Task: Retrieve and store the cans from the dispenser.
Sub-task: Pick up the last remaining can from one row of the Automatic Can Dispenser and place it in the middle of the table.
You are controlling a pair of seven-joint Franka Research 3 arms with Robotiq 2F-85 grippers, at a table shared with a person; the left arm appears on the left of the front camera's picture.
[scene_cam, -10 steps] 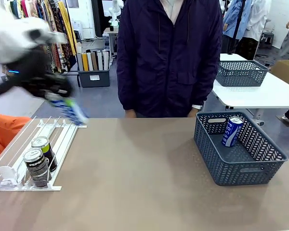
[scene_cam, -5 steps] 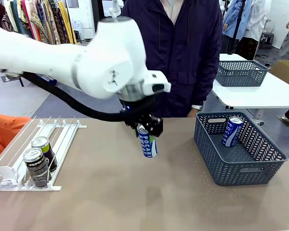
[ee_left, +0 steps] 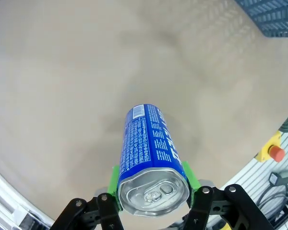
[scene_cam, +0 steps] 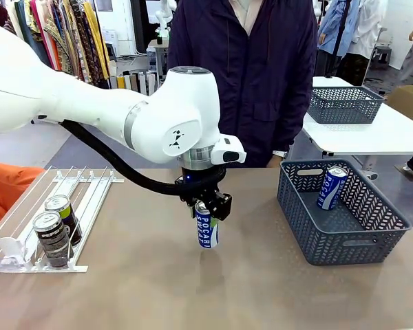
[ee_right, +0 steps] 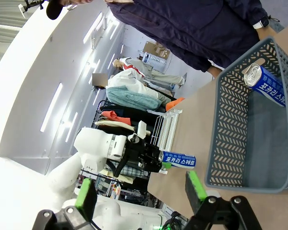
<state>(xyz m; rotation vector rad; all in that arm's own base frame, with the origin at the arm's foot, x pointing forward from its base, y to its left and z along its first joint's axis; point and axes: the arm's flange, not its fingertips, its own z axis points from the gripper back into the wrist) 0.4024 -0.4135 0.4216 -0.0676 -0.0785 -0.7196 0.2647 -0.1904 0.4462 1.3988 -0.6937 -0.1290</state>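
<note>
Left arm is out over the table [scene_cam: 158,289], left gripper [scene_cam: 206,207] clamped on the top of a blue can [scene_cam: 206,232], upright, well left of the basket [scene_cam: 341,237]. The can's base sits right at the tabletop; touching or not, can't tell. Inside the basket, a second blue can [scene_cam: 330,187] leans against the far wall. Far left of the basket, the dispenser [scene_cam: 89,199] holds two black cans, the front one [scene_cam: 52,240] and the rear one [scene_cam: 63,214]. A person [scene_cam: 241,82] stands behind, left of the basket.

Held can [scene_cam: 206,230] reads POCARI down its side; the right wrist view shows 포카리스웨트 on it. Leaning can [scene_cam: 331,187] carries the same lettering.
</note>
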